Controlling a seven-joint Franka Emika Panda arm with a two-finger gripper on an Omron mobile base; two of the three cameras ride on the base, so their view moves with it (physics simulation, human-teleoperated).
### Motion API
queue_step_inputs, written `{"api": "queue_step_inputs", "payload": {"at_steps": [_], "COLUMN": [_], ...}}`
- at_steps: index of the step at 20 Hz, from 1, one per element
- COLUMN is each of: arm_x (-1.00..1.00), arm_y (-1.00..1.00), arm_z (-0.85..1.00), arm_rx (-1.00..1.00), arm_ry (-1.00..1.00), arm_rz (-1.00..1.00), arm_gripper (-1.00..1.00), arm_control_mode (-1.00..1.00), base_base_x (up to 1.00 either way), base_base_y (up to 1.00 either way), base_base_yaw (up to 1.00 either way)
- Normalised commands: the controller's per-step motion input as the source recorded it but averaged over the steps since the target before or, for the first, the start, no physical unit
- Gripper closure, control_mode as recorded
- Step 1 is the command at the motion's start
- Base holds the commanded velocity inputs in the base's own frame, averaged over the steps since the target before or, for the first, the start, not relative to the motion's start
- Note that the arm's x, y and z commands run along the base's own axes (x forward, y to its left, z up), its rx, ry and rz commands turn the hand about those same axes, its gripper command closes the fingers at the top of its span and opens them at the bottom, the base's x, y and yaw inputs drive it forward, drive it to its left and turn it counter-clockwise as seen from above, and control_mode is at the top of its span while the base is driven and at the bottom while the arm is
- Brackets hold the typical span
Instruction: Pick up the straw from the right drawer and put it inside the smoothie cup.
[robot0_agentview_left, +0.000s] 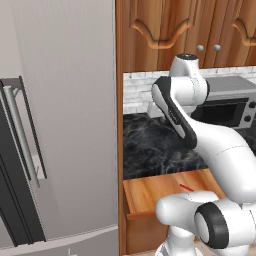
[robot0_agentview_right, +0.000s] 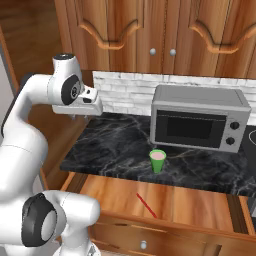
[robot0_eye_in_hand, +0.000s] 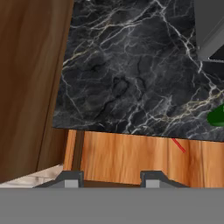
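The right drawer (robot0_agentview_right: 200, 206) is pulled open below the black marble counter. The thin red straw (robot0_agentview_right: 146, 205) lies flat on the drawer's wooden floor, left of middle. The small green smoothie cup (robot0_agentview_right: 158, 161) stands upright on the counter near its front edge, in front of the microwave. My gripper (robot0_agentview_right: 80, 118) hangs high over the counter's left end, pointing down, well left of the cup and the straw. In the hand view its fingertips (robot0_eye_in_hand: 70, 178) stand apart with nothing between them, the straw (robot0_eye_in_hand: 178, 145) lies at lower right, and the cup (robot0_eye_in_hand: 217, 117) shows at the right edge.
A grey microwave (robot0_agentview_right: 200, 122) sits at the back of the counter (robot0_agentview_right: 115, 145). Carved wooden cabinet doors (robot0_agentview_right: 150, 30) hang above. A tall wooden panel and a grey fridge (robot0_agentview_left: 60, 125) stand to the left of the counter. The open drawer's front (robot0_agentview_right: 145, 240) sits below.
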Motion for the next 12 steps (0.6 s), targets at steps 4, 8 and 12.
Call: {"api": "queue_step_inputs", "payload": {"at_steps": [4,8,12], "arm_x": [-0.22,-0.64,-0.64], "arm_y": [0.0,0.0,0.0], "arm_z": [0.0,-0.08,-0.06], "arm_rx": [0.0,-0.01,0.0], "arm_ry": [0.0,-0.03,-0.06], "arm_rz": [0.0,0.0,0.0], "arm_gripper": [-1.0,-1.0,-1.0], "arm_control_mode": [-1.0,-1.0,-1.0], "base_base_x": [0.0,0.0,0.0], "base_base_y": [0.0,0.0,0.0], "base_base_yaw": [0.0,0.0,0.0]}}
